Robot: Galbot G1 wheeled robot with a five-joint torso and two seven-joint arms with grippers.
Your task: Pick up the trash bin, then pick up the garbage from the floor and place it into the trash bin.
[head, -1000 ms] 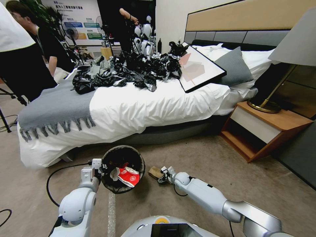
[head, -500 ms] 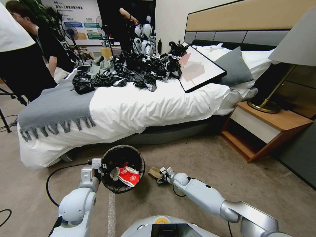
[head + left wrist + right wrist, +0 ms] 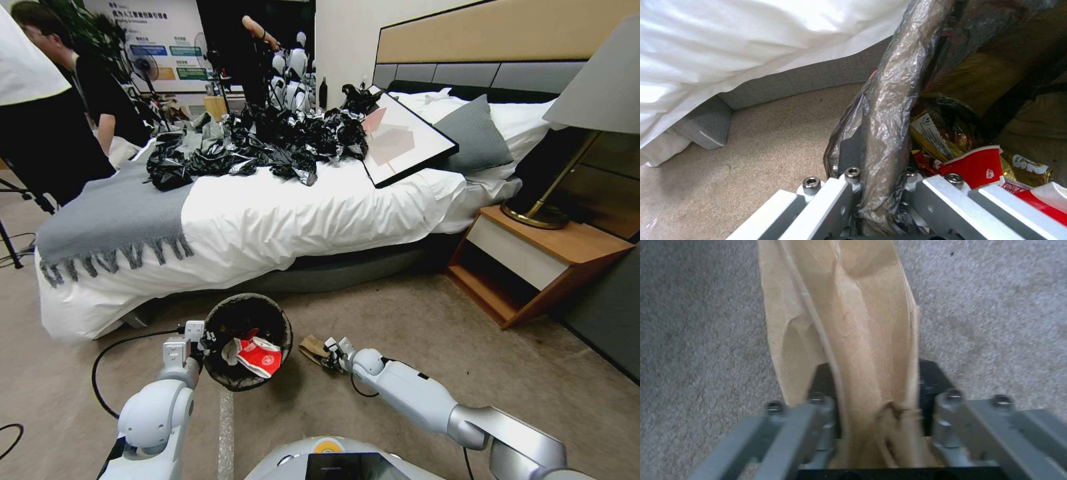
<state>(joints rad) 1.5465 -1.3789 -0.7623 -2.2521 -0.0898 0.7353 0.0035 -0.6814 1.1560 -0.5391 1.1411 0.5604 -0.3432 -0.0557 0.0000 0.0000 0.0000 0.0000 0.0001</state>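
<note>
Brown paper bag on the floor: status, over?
Left gripper clamped on the round black-lined trash bin's rim. Right gripper closed on the flattened brown paper bag, low over the carpet. Nothing between bag and bin.

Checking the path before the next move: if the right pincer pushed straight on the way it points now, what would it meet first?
The brown paper bag: it already sits between the right pincer's jaws and stretches ahead over the carpet. Past the bag, the trash bin probably lies in line, though depth is unclear.

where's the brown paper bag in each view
Head view: brown paper bag on the carpet right of the trash bin, at the right gripper.
Right wrist view: bag between the fingers.
Left wrist view: not there.
Shared landmark: beige carpet.
</note>
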